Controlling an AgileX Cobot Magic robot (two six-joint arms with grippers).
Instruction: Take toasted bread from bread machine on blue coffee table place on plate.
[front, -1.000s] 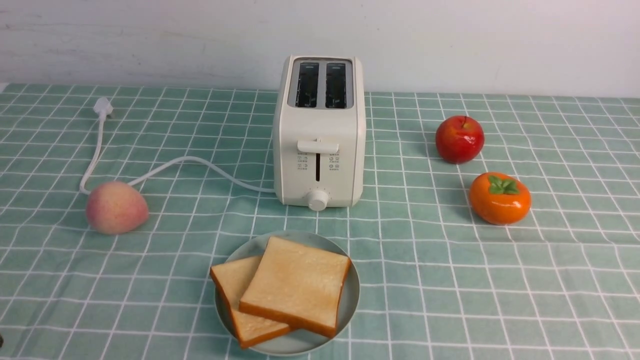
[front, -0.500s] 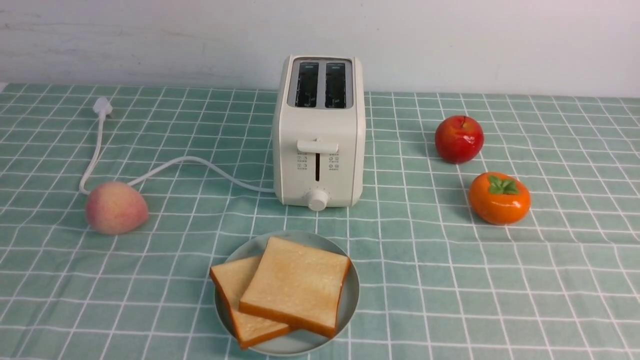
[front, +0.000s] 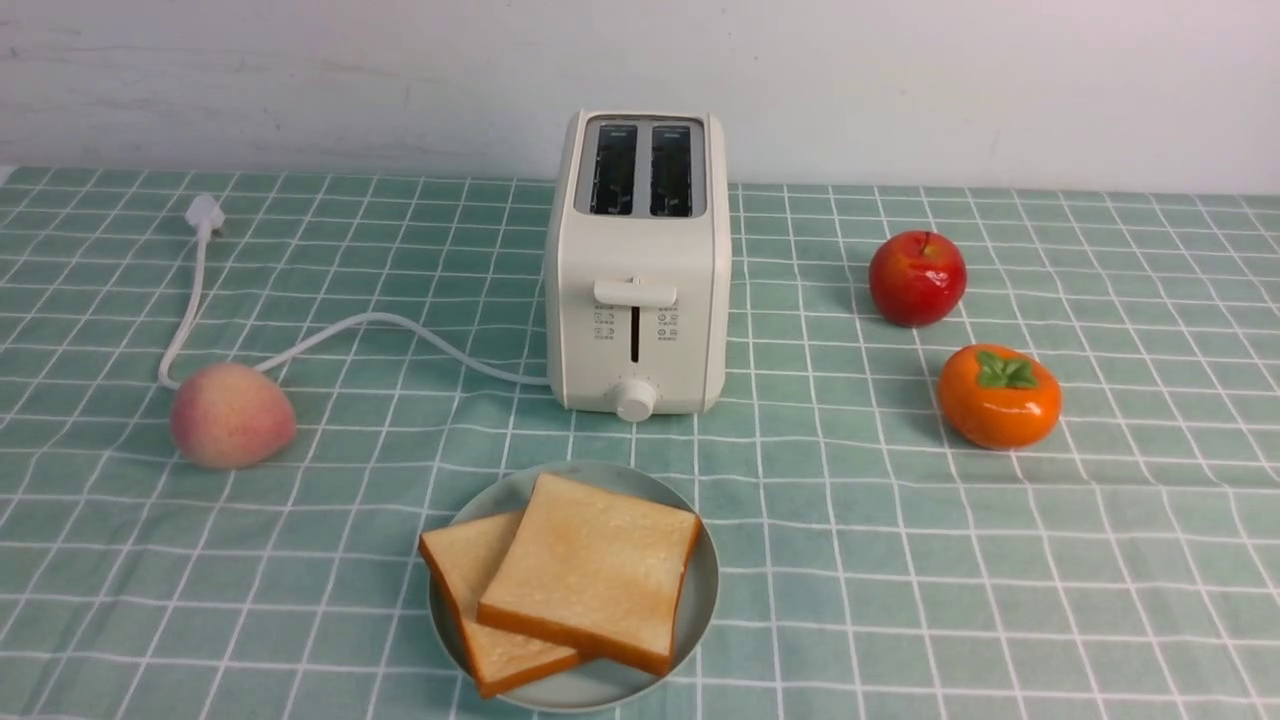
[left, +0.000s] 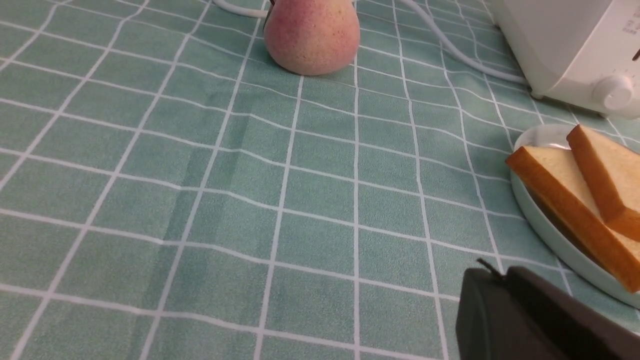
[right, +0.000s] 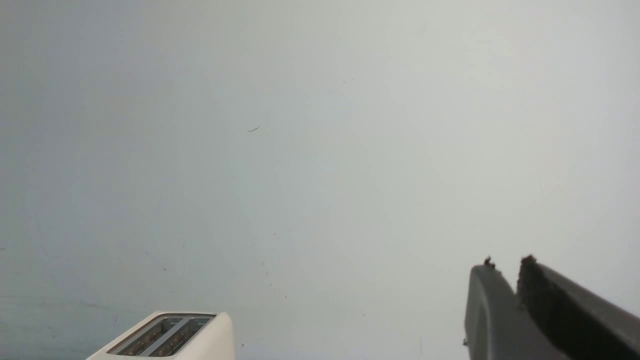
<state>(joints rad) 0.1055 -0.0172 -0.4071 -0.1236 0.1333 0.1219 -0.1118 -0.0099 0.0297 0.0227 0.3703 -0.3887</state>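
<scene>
golden toasted bread (front: 590, 570) lies on the plate (front: 700, 590), so keep both nearly clenched, empty hands, left hand (left: 500, 280) and right hand (right: 515, 272), clear at lower right.

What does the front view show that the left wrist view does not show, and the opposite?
Only the front view shows the red apple, the orange persimmon, the plug and the two empty slots on top of the bread machine. Only the left wrist view shows the left gripper, its dark fingers nearly together and holding nothing. Both show the peach, the white cord, the plate with two slices of toasted bread overlapping, and the blue coffee table.
</scene>
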